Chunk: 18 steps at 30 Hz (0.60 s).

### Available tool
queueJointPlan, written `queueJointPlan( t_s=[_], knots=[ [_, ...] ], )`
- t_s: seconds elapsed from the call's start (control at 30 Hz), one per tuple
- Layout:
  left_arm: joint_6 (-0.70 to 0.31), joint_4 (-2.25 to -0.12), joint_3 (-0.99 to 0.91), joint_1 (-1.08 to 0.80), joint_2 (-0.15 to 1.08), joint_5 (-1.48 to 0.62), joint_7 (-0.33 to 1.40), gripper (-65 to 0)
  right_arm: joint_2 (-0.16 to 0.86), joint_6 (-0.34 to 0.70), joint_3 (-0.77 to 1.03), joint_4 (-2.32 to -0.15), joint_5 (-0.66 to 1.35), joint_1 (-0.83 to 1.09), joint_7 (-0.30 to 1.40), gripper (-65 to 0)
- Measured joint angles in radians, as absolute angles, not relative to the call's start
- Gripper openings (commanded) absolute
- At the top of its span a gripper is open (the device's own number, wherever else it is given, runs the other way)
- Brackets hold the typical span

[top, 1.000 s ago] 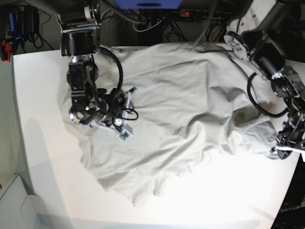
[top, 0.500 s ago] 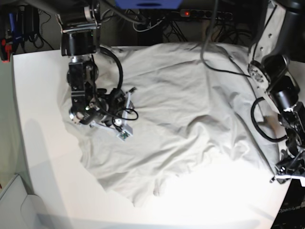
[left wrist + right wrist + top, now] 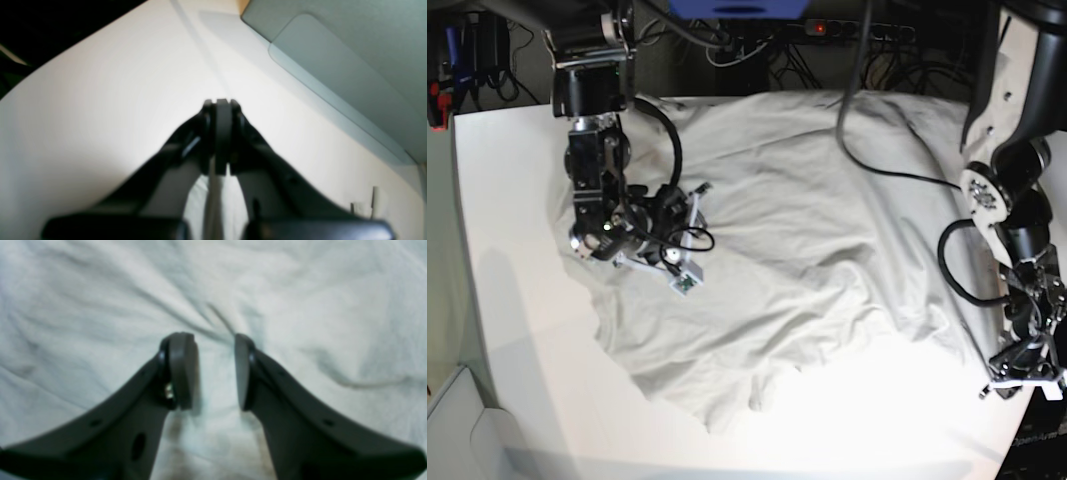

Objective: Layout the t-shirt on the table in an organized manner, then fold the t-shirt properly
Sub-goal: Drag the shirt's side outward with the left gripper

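Note:
The light grey-beige t-shirt (image 3: 807, 230) lies spread and wrinkled over the white table (image 3: 517, 250). My right gripper (image 3: 612, 240) hovers over the shirt's left part. In the right wrist view it (image 3: 213, 373) is open, its two pads apart over creased cloth (image 3: 300, 306). My left gripper (image 3: 1012, 380) is low at the table's front right edge, at the end of the shirt's stretched right side. In the left wrist view it (image 3: 222, 103) is shut, with a thin strip of the shirt (image 3: 217, 206) running down from between its pads over bare table (image 3: 100, 100).
A pale grey bin (image 3: 457, 430) stands off the table's front left corner and shows again as a bin (image 3: 350, 50) in the left wrist view. Cables and a power strip (image 3: 827, 28) run behind the table. The table's right edge is beside the left gripper.
The left arm has moved a little way towards the front along the right edge, drawing the shirt's bunched right side out flatter. The right arm has not moved.

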State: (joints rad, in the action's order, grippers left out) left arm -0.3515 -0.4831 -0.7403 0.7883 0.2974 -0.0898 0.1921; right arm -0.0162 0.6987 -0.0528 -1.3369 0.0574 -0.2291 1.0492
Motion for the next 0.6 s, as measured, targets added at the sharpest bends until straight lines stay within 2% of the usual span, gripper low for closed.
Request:
queueJointPlan(
  t_s=[0.13,0.3,0.4,0.43,0.5,0.6],
  knots=[
    [-0.347,-0.445,-0.74,0.788,0.301,-0.089,0.135,-64.9,-0.014,0.699,-0.053,-1.337,0.058,-0.229,1.046,-43.5],
    [-0.262,-0.442,-0.74,0.788,0.303,-0.09,0.095,-64.9,-0.014,0.699,-0.053,-1.337,0.057,-0.229,1.047,-43.5],
    [-0.258,-0.441,-0.74,0.788,0.305,-0.09,0.097,-63.8,-0.014,0.699,-0.053,-1.337,0.057,-0.229,1.047,-43.5],
    [-0.258,-0.44,-0.74,0.788,0.308,-0.09,0.097,-61.4,-0.014,0.699,-0.053,-1.337,0.058,-0.229,1.047,-43.5],
    [-0.258,-0.44,-0.741,0.788,0.317,-0.095,0.1,-51.4,-0.014,0.699,-0.053,-1.337,0.057,-0.229,1.047,-43.5],
    [-0.257,-0.44,-0.744,0.788,0.324,-0.094,0.095,-31.3,-0.014,0.699,-0.053,-1.337,0.057,-0.229,1.048,-43.5]
  ],
)
